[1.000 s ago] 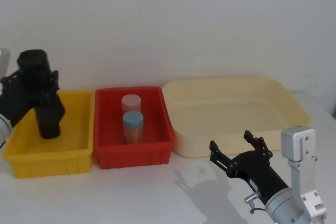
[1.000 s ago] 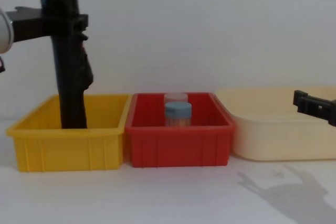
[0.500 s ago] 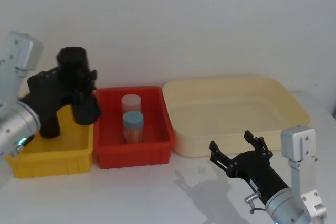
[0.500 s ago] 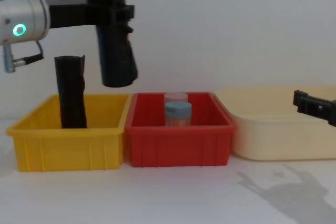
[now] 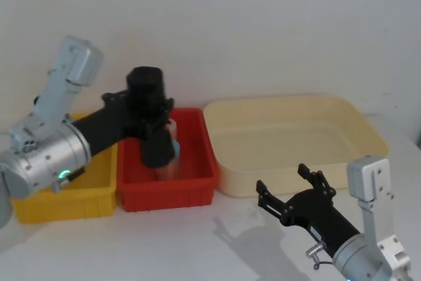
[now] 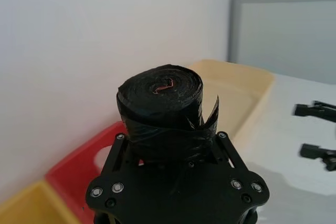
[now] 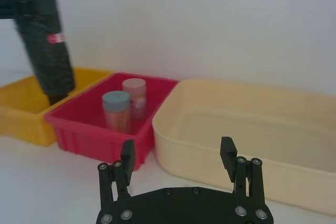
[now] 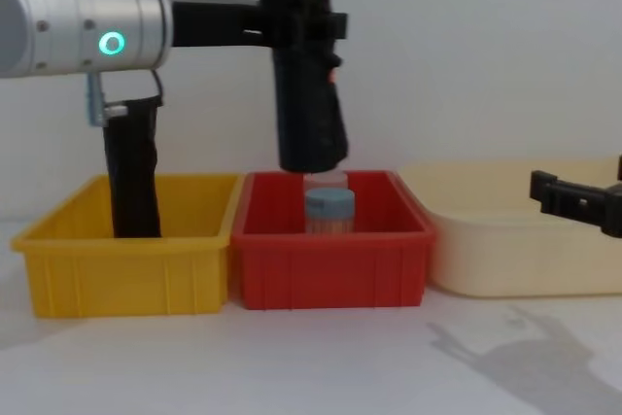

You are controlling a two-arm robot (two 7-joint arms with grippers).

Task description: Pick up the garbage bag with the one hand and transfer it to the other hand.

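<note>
Garbage bag (image 8: 309, 114): upright in the air at the upper middle of the chest view, its lower end hanging just above the jars in the red bin
Left gripper (image 8: 303, 28): green-ringed arm reaching in from the upper left; fingers clamped tight on the roll's upper part, top end sticking up past them
Why held so: the high grip leaves the lower half bare, which looks like room for a second grip; hanging straight down keeps the roll from swinging
Right gripper (image 5: 284, 187): lower right of the head view, low over the table (image 8: 292, 357) in front of the cream tray, fingers spread wide, nothing between them, pointing towards the bins
Gap: the two grippers are well apart, so the handover is not yet begun
Red bin (image 8: 330, 269): centre; holds a blue-lidded jar (image 7: 116, 109) and a pink-lidded jar (image 7: 134, 95) right under the roll
Yellow bin (image 8: 126, 274): left; a slimmer black roll (image 8: 133, 177) stands in it, untouched
Cream tray (image 8: 515, 259): right
In the way: the jars if the roll drops lower; the tray's near corner and the red bin's wall lie between the open gripper and the roll
</note>
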